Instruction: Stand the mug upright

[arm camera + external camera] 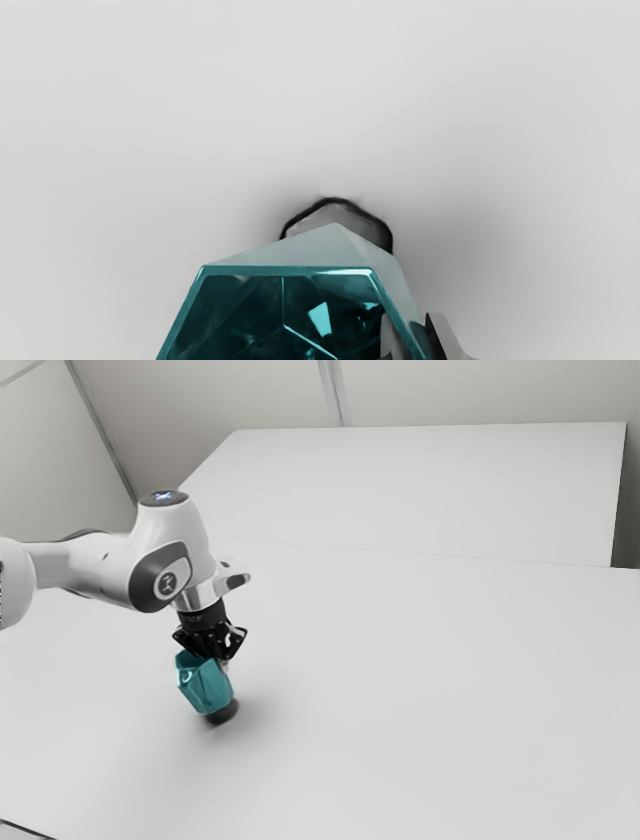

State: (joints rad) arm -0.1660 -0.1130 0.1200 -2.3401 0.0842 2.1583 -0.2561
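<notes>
The black gripper (222, 658) points down at the table, at the top of the teal faceted mug (206, 685). This mug leans a little, its mouth up and toward the exterior view's left, its base down and toward the right. From the wrist view one looks into the open mouth of the mug (270, 310). There the gripper (412, 337) has one finger inside the mug and the other outside, shut on the wall between them. The underside of the mug is hidden, so contact with the table cannot be told.
Directly below the mug, a dark-rimmed grey shape (337, 215) shows on the pale table (430, 700); whether it is an object or a shadow cannot be told. Behind stands a large white block or panel (420, 490). The arm reaches in from the exterior view's left.
</notes>
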